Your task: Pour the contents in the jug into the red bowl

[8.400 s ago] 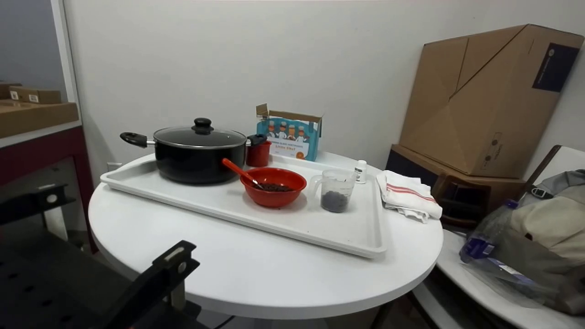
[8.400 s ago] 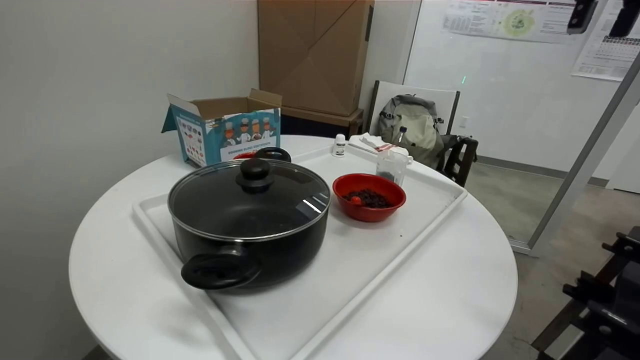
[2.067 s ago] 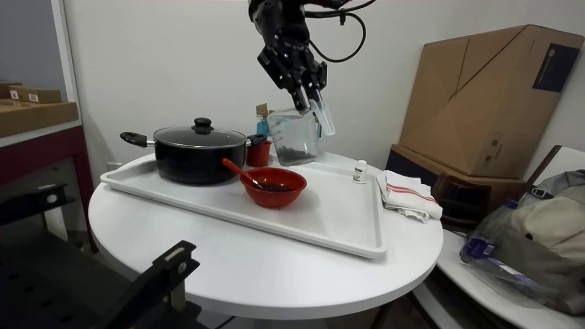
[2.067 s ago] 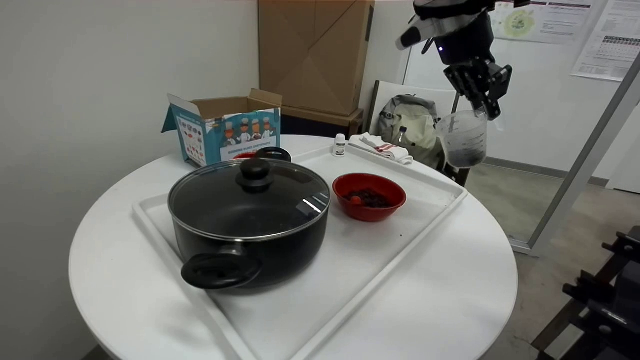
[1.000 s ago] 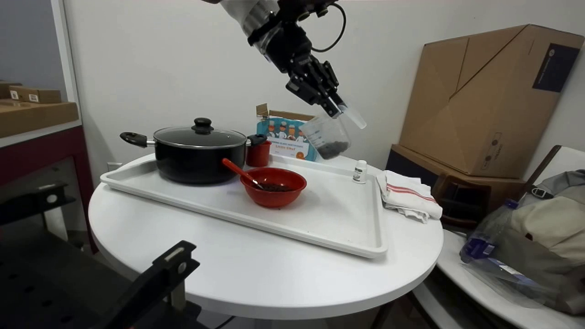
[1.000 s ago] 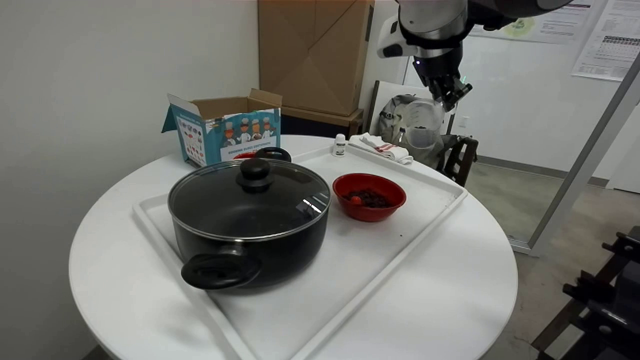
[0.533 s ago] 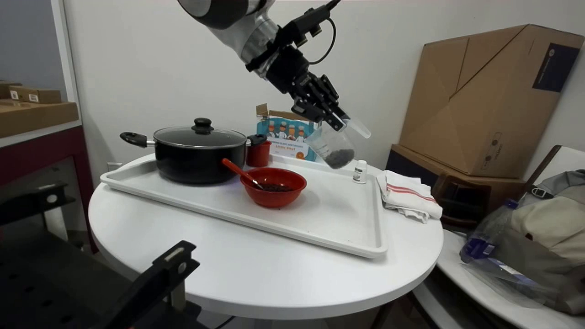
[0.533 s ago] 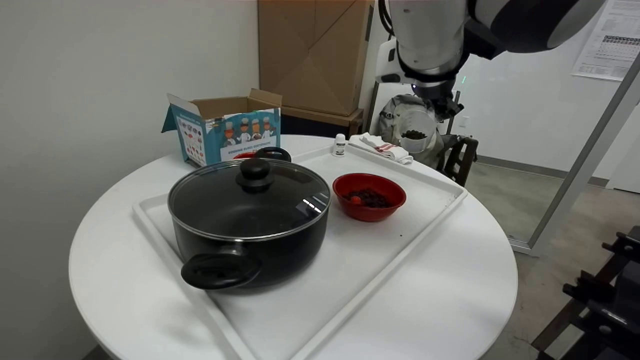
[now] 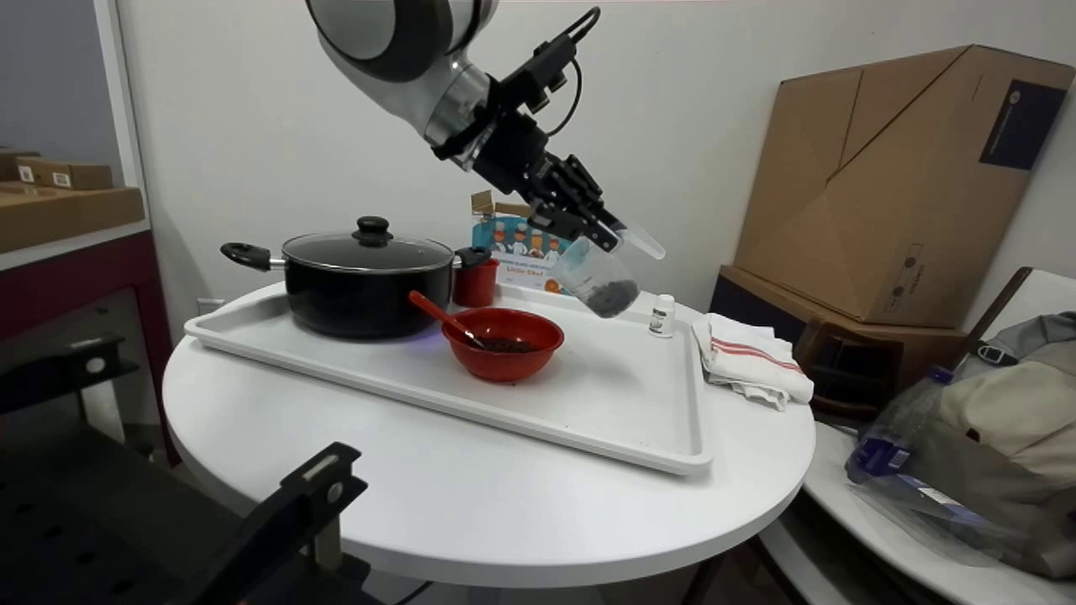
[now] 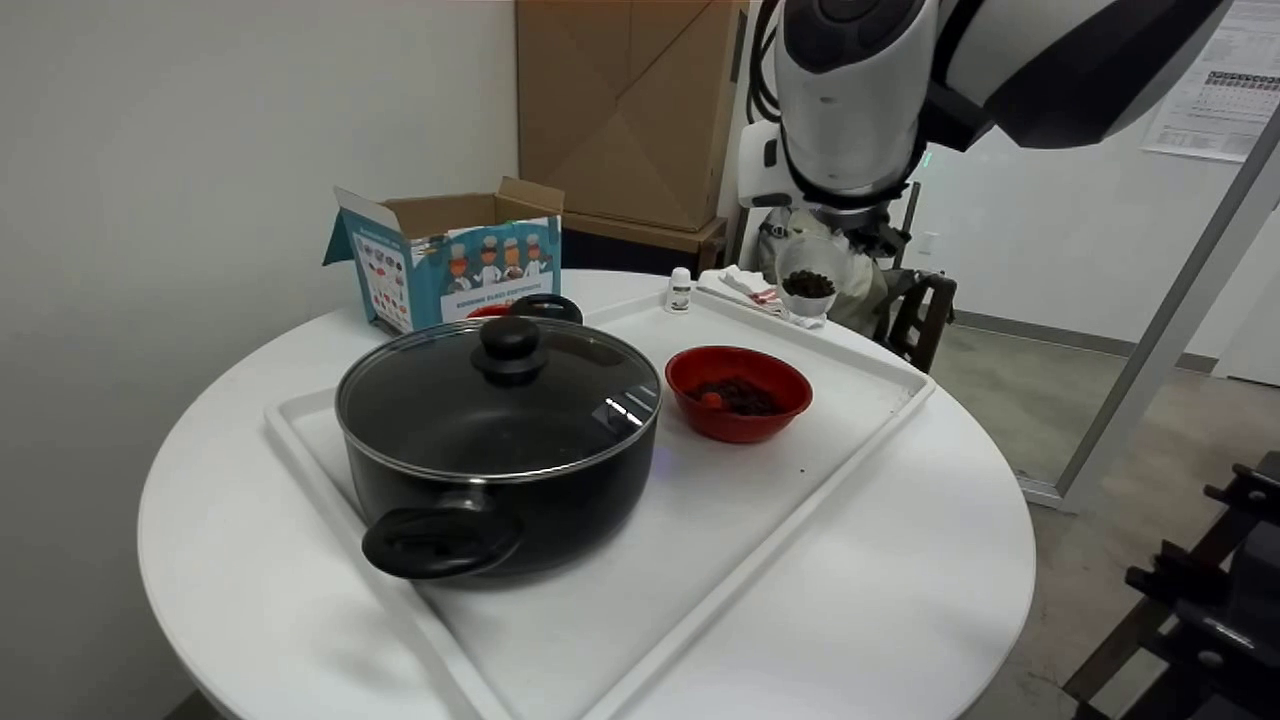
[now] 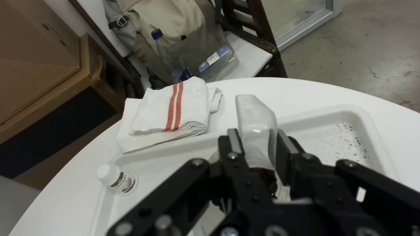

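Just lowered tilted jug (image 9: 593,277) toward red bowl (image 9: 504,366) with tool (image 11: 257,141) clamped on its handle (image 11: 256,113). Held jug raised near bowl, retaining contents (image 10: 808,285). Likely advanced task to pour alignment, short of discharge.

Pot (image 10: 500,450), black, lidded; on white tray (image 10: 690,560) on round table (image 10: 920,560).
Bowl (image 10: 735,430), red, just right of pot; dark bits (image 10: 747,397) inside.
Jug (image 10: 812,256), clear, raised, behind and right of pot; tilted, dark contents (image 10: 808,284) inside.
Arm (image 10: 850,120), white and black, high to right of pot; gripper (image 10: 868,240), mostly hidden, clamping jug.
Bottle (image 10: 679,293), white; cloth (image 10: 745,285), folded, red-striped: both behind pot, rightward.
Box (image 10: 500,270), printed, flaps up: behind pot.
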